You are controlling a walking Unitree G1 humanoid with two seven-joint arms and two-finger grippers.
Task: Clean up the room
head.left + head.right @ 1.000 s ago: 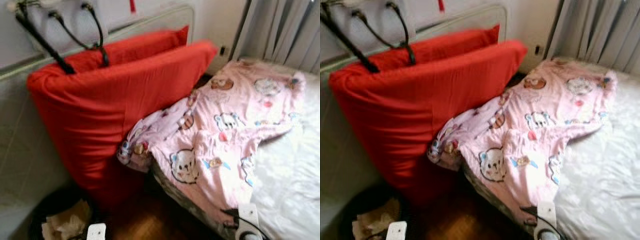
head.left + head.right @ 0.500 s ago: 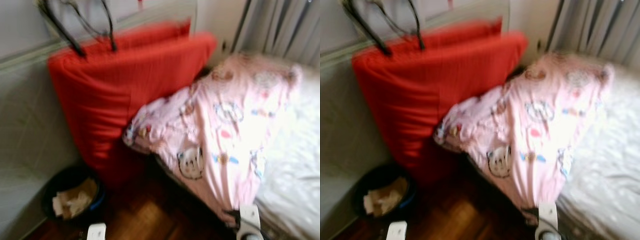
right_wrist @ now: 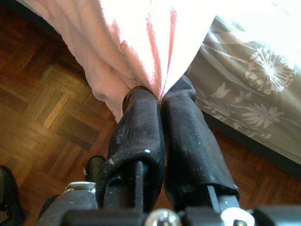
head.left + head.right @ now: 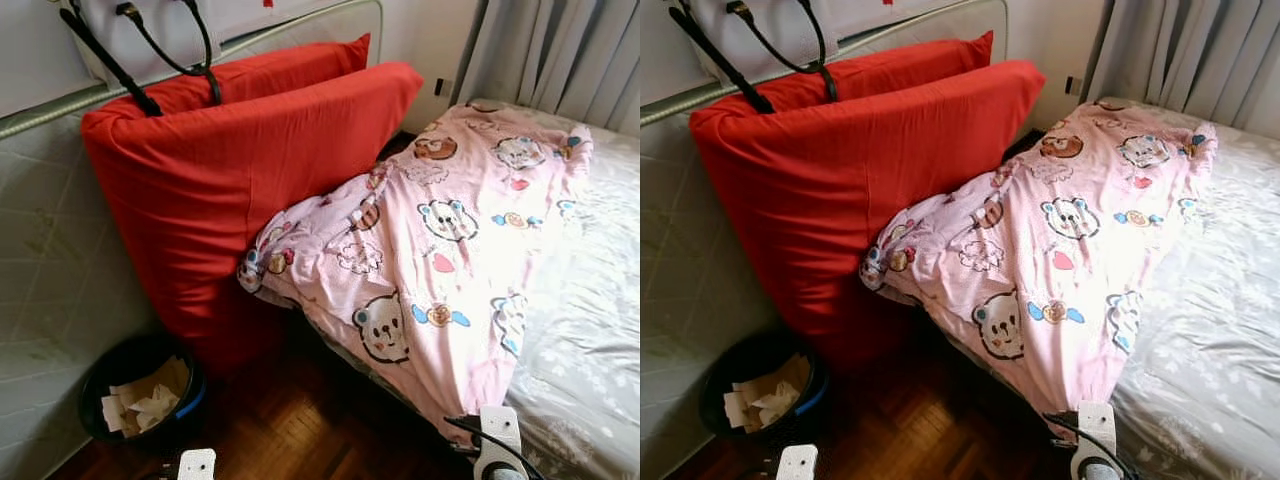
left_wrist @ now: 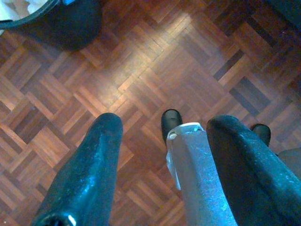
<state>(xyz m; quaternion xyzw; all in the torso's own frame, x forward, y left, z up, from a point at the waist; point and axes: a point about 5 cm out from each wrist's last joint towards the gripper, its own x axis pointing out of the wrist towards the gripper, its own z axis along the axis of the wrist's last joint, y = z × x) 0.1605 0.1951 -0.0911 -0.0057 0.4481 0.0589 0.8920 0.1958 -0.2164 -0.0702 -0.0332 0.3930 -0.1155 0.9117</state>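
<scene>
A pink blanket (image 4: 440,250) printed with cartoon bears lies rumpled across the near corner of the bed (image 4: 590,330) and hangs over its edge toward the floor. My right gripper (image 3: 160,96) is shut on the blanket's hanging lower edge (image 3: 141,56), the cloth pinched between both black fingers. That arm's wrist (image 4: 497,445) shows low at the bed's side. My left gripper (image 5: 167,120) hangs open over the parquet floor (image 5: 141,56) with nothing between its fingers.
A big folded red mattress leans against a padded grey wall panel (image 4: 50,260), touching the blanket's left end. A black bin (image 4: 140,390) holding crumpled paper stands on the floor below it. A bag with black straps (image 4: 150,40) hangs above. Grey curtains (image 4: 560,50) close the far side.
The camera has shifted and steadied, so the blur is gone and the bin shows more fully. The right gripper's hold on the blanket's edge looks unchanged.
</scene>
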